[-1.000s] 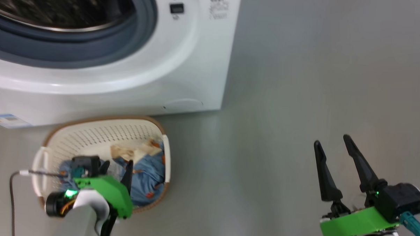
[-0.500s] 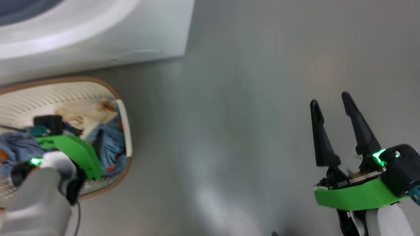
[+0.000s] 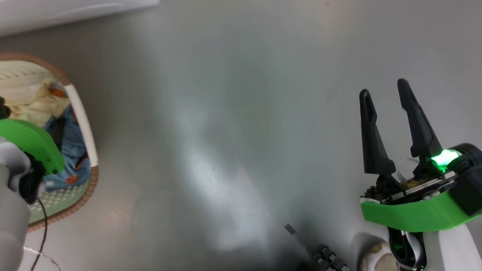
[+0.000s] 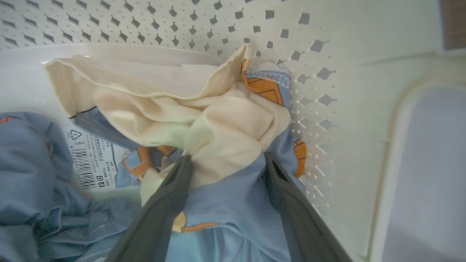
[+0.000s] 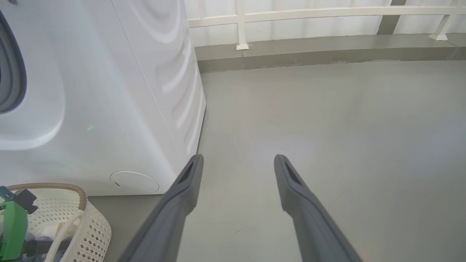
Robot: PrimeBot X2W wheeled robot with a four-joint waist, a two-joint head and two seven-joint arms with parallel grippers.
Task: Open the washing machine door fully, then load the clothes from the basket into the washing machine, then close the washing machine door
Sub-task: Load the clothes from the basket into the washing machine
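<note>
Fingers (image 4: 165, 203) of the left gripper (image 4: 227, 159) are spread wide and sunk into the clothes (image 4: 225, 207) — a bunch of blue and cream fabric stands between them, but nothing is clamped yet. Fingers of the right gripper (image 3: 383, 89) are likewise parted and empty, held above bare floor (image 5: 327, 145), well apart from the basket (image 3: 80, 112).

Progress is judged as early in step 2 of 3. On the washer (image 5: 120, 109) the grey gasket (image 5: 20, 72) lies uncovered at the edge of the right wrist view, so the door is taken to be open; how far cannot be told. Loading is left almost whole: no garment is seen lifted, and whether anything is already inside the washer cannot be told. Closing the door is left as well.

The basket stands on the floor just beside the washer's front. In it are seen light-blue pieces with orange figures, heaped against 1 perforated wall, and a cream cloth (image 4: 218, 123) crumpled on top of them. A barcode sticker (image 4: 91, 160) on the basket's bottom lies bare beside the heap — so the load is judged small.
</note>
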